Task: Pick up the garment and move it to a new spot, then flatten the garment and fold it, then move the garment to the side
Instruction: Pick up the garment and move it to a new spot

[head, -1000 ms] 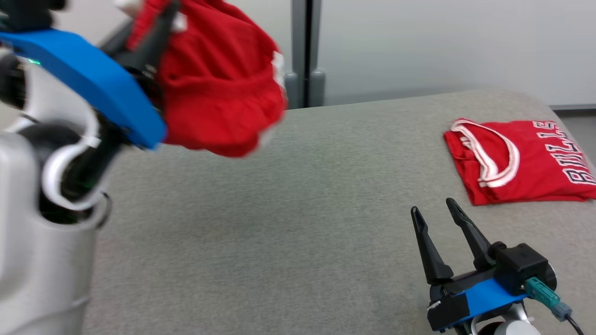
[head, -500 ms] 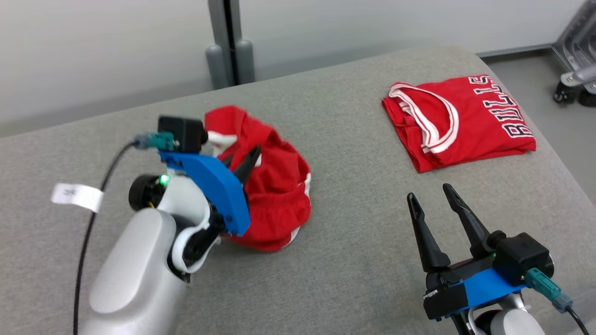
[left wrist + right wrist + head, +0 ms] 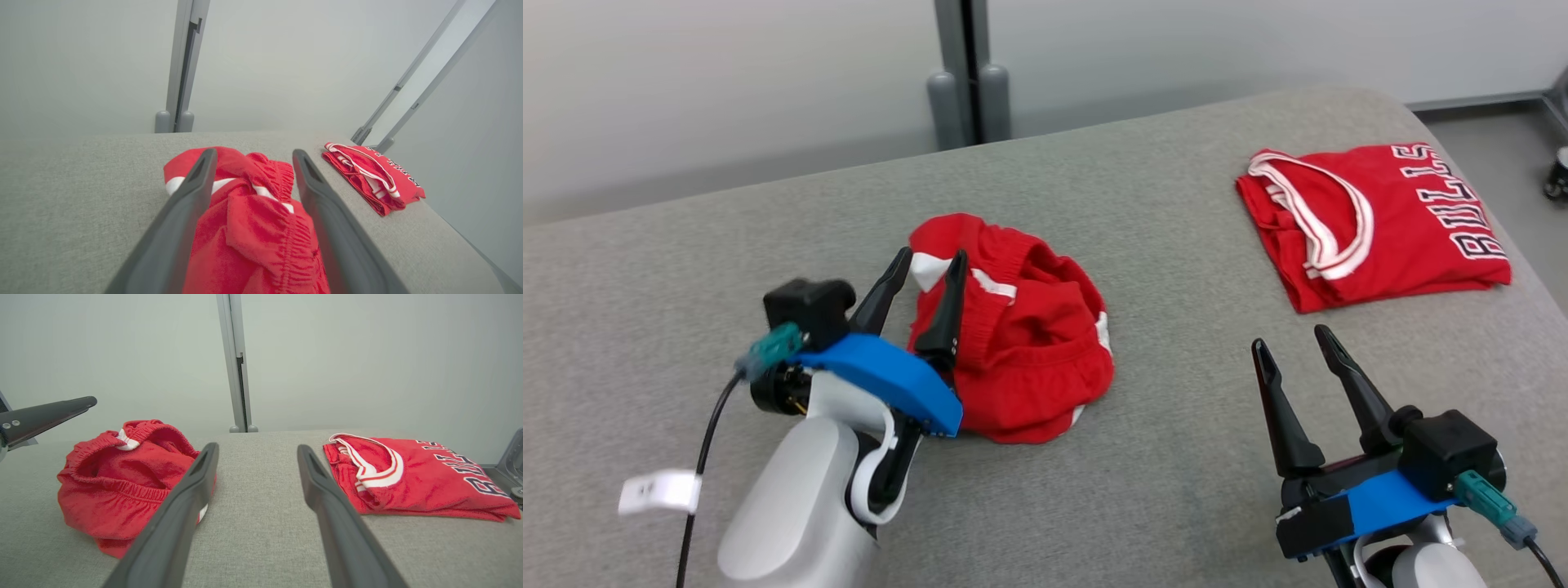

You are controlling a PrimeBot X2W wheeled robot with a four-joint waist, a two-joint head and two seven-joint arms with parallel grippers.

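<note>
**Head view, read from left to right.** At the lower left we see a small white paper tag on a thin black cable. Next comes the left gripper, low over the grey fabric-covered worktop. Its two dark fingers are spread, and the crumpled red fabric garment lies clear of them, not pinched. This garment, with white trim and an elastic waistband, rests in a heap on the worktop, left of centre. Farther right we find the right gripper, fingers spread and holding nothing. At the far right a folded red jersey with dark lettering lies flat, well apart from the heap.
</note>
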